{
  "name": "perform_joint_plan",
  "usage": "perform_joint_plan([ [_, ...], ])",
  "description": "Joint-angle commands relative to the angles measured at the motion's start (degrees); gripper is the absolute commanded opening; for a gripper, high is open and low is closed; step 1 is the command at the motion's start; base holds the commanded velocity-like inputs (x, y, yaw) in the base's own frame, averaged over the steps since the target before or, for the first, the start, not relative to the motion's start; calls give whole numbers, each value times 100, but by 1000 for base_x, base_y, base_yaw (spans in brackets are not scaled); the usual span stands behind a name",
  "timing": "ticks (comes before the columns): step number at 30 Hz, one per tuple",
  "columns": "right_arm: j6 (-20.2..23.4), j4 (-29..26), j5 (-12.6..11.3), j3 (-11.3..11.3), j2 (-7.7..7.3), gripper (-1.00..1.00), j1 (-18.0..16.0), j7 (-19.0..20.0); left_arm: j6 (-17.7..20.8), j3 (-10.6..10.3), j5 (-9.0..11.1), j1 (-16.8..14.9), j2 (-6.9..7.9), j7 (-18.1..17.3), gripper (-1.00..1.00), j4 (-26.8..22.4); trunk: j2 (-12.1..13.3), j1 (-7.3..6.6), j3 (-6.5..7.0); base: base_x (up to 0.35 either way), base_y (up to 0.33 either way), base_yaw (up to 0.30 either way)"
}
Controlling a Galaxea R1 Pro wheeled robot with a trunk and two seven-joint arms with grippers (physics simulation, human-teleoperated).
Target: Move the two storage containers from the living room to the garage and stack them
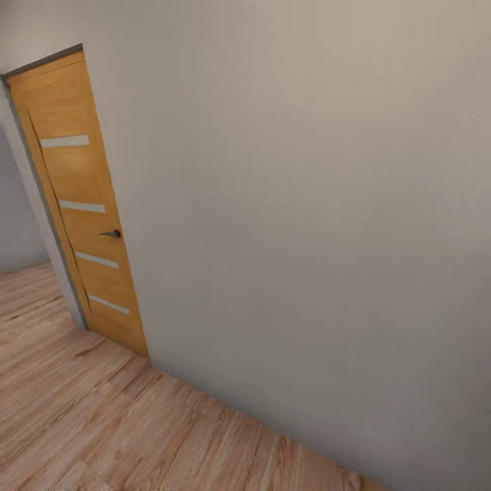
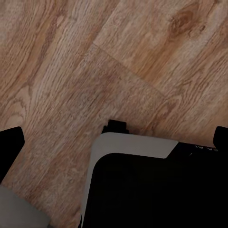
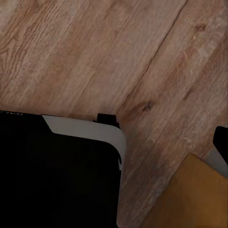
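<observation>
The two storage containers are out of view. I face a plain pale wall [image 1: 307, 204] over light wood planks [image 1: 88, 416], not the garage's floor. An orange-wood door [image 1: 78, 204] with pale stripes and a dark handle [image 1: 112, 234] stands at the left. In the left wrist view, my left gripper [image 2: 116, 142] is open and empty, with a black fingertip [image 2: 10, 147] at each side edge, above the planks. My right gripper [image 3: 114, 142] also looks open; one fingertip [image 3: 222, 142] shows at the picture's edge, and nothing lies between the fingers.
My own black base with its white rim [image 2: 137, 145] [image 3: 85, 128] sits under both wrist cameras. An orange-brown flat surface [image 3: 190, 199] lies close to the right gripper; I cannot tell what it is. Beside the door, an opening [image 1: 20, 225] leads on.
</observation>
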Motion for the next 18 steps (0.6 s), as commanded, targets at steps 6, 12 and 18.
perform_joint_plan([
  [6,-24,18,14,40,7,100,-8,-13,-20,-35,45,-5,-1,17,100,4,-6,1,-8,10,0,269],
  [12,-24,18,13,37,9,100,-8,-15,-26,-35,47,-5,-10,45,100,3,-6,1,-8,1,0,272],
  [18,-19,18,7,31,12,100,-8,-18,-24,-37,22,-5,-33,37,100,-3,-6,1,-8,0,0,273],
])
